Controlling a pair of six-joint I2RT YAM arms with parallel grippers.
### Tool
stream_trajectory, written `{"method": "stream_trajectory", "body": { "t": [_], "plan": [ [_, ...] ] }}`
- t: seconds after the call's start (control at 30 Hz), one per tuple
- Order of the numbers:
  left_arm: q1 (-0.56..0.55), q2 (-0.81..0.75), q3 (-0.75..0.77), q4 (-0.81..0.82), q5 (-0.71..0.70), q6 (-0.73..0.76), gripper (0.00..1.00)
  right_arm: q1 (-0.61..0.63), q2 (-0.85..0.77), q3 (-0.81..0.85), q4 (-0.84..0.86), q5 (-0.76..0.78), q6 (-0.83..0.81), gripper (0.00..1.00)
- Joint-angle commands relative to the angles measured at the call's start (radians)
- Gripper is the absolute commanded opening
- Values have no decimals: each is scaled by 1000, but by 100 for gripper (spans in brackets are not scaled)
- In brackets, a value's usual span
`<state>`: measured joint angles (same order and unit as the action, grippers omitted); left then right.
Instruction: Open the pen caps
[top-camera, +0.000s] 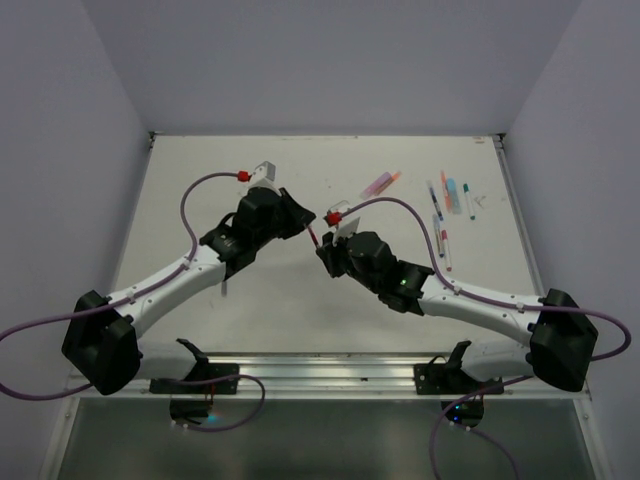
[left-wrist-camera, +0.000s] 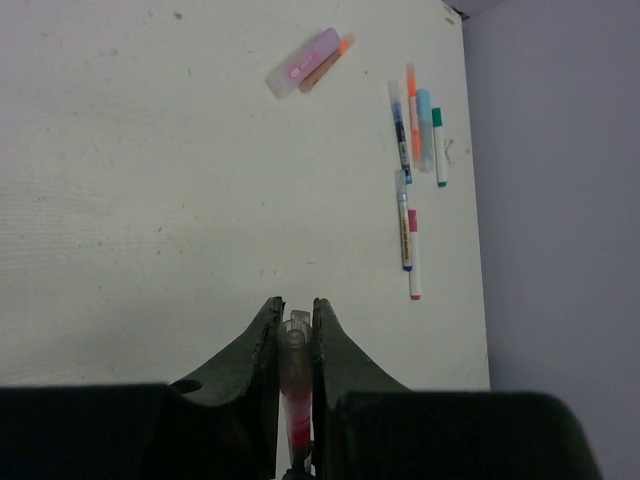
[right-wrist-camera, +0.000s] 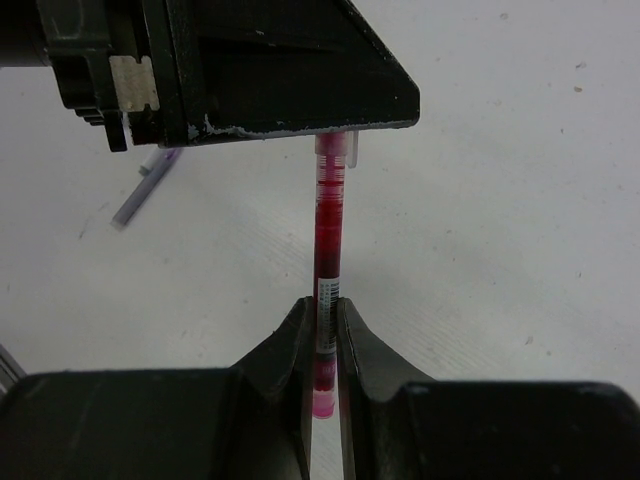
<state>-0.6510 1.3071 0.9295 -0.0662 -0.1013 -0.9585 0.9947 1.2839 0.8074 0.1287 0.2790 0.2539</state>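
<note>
Bounding a white table (top-camera: 250, 300), lilac walls (top-camera: 60, 150) were seen. One pen (top-camera: 311, 236) was clenched: cap (left-wrist-camera: 294, 350) by left gripper (left-wrist-camera: 296, 312), barrel (right-wrist-camera: 327, 240) by right gripper (right-wrist-camera: 322, 315).

A white, faintly speckled counter (top-camera: 280, 320) sits between plain lilac-grey walls (top-camera: 60, 150) on the left, far and right; a metal rail (top-camera: 330, 372) runs along its near edge.

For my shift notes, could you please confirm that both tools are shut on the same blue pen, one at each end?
Not quite: the pen is red, not blue, as the right wrist view shows. Both the left tool and the right tool are shut on it, one at each end.
</note>
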Motion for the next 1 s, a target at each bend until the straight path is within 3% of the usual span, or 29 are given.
{"method": "stream_trajectory", "body": {
  "t": [0.0, 0.03, 0.07, 0.17, 0.37, 0.57, 0.97],
  "plan": [
    [-7, 0, 8, 61, -21, -8, 4, 9, -12, 0, 81, 12, 27, 2],
    [-9, 0, 8, 83, -20, -6, 0, 9, -17, -19, 89, 3, 31, 6],
    [-9, 0, 5, 91, -17, 3, 0, 7, -21, -27, 92, -12, 44, 14],
    [-7, -6, -11, 147, 20, 55, 0, 5, -24, -33, 77, -17, 33, 27],
    [-7, -38, -83, 273, 97, 131, 0, -40, -24, -45, 77, -90, 61, 42],
    [-4, -49, -98, 324, 164, 224, 0, -90, -5, -70, 138, -196, 100, 43],
    [34, -46, -129, 408, 256, 191, 0, -114, 11, -80, 186, -254, 119, 34]
  ]
}}
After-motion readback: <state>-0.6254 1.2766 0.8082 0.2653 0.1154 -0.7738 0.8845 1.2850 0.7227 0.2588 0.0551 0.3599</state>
